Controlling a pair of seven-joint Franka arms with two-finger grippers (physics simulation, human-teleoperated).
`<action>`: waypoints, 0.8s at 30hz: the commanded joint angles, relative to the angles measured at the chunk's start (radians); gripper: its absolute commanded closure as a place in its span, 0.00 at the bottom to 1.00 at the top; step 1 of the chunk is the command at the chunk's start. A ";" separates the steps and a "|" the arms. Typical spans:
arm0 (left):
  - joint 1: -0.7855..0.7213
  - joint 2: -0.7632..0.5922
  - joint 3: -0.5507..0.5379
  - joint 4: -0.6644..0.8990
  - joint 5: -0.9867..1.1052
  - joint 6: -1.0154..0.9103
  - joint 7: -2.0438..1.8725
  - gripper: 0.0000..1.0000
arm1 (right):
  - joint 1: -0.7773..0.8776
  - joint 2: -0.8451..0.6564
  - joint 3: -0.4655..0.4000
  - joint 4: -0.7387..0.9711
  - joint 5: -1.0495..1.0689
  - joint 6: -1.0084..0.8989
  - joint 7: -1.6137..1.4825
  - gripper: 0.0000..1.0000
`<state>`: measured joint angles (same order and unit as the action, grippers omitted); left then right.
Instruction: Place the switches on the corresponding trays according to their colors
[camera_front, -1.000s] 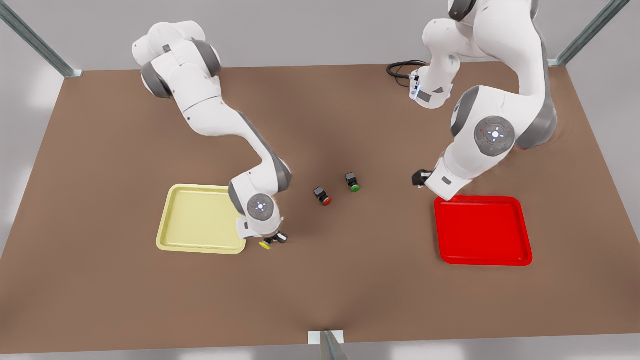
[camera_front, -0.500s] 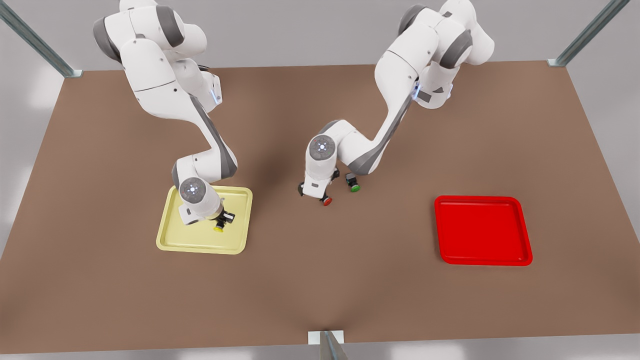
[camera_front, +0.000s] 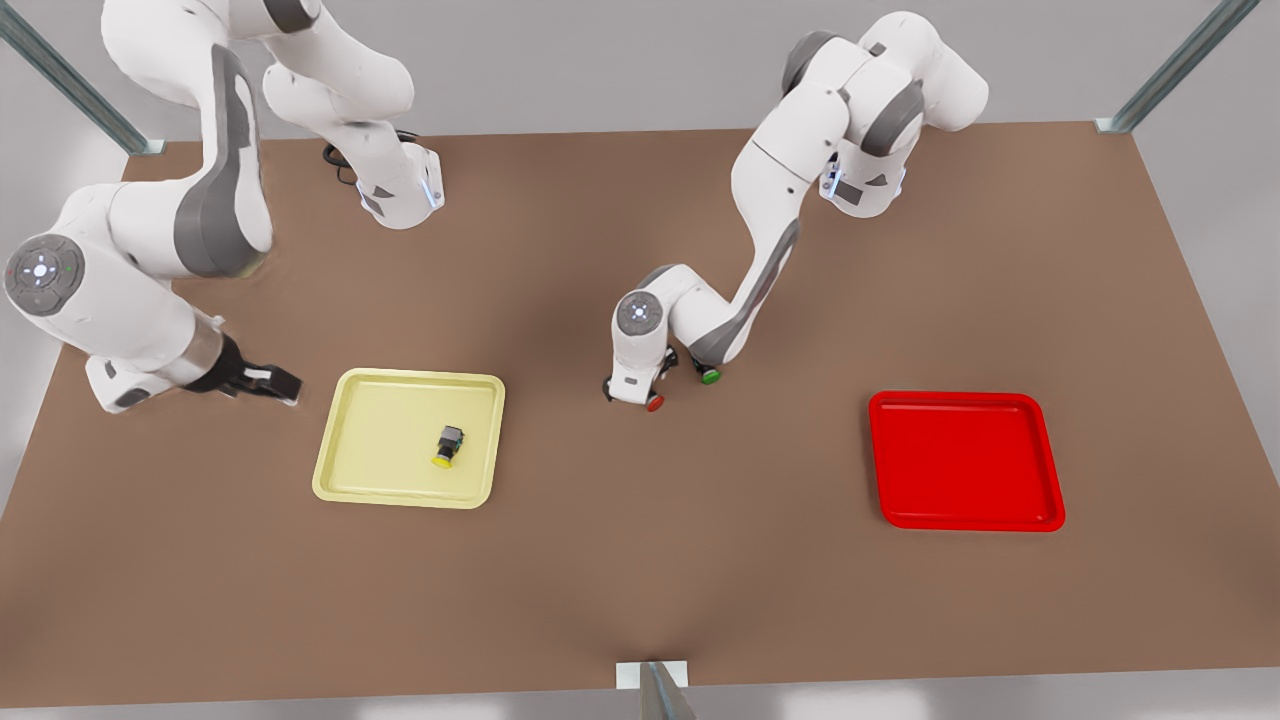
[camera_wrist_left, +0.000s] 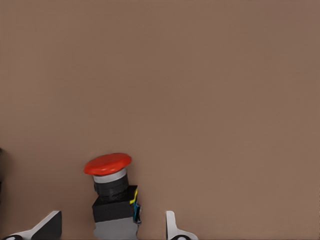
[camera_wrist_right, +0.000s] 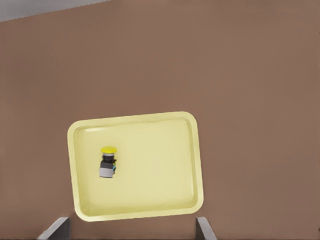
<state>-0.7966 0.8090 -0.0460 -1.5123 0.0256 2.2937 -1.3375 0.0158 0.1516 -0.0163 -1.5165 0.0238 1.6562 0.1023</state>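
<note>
The yellow switch (camera_front: 448, 446) (camera_wrist_right: 107, 162) lies alone inside the pale yellow tray (camera_front: 385, 430) (camera_wrist_right: 160, 165). My right gripper (camera_front: 272, 384) (camera_wrist_right: 129, 231) hangs open and empty off that tray's side toward the front view's left. At the table's middle, my left gripper (camera_front: 636, 392) (camera_wrist_left: 111, 227) is low and open. Its fingers straddle the black body of the red switch (camera_front: 654, 403) (camera_wrist_left: 112, 197) without closing on it. The green switch (camera_front: 709, 376) sits just beside it, partly behind the arm. The red tray (camera_front: 965, 460) lies empty toward the front view's right.
The brown table (camera_front: 640, 560) has open surface between the two trays and along the front. A black cable (camera_front: 338, 160) lies by the far arm base. Metal frame posts (camera_front: 1180, 60) stand at the back corners.
The right gripper released the yellow switch in the yellow tray and pulled away to the front view's left. The left gripper stays at the red switch, a little lower.
</note>
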 joint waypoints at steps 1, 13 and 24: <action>-0.003 0.001 0.002 0.000 0.001 0.007 -0.002 0.00 | -0.005 0.000 -0.016 0.018 -0.001 -0.015 -0.036 0.00; -0.001 0.015 0.011 0.001 0.001 0.017 0.000 0.39 | -0.065 0.037 0.009 0.070 -0.015 -0.121 -0.131 0.00; -0.001 0.019 0.009 0.001 -0.001 0.018 -0.002 0.48 | -0.063 0.037 0.009 0.098 -0.016 -0.113 -0.131 0.00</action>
<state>-0.7976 0.8288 -0.0354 -1.5110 0.0243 2.3128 -1.3392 -0.0494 0.1923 -0.0063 -1.4190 0.0099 1.5446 -0.0277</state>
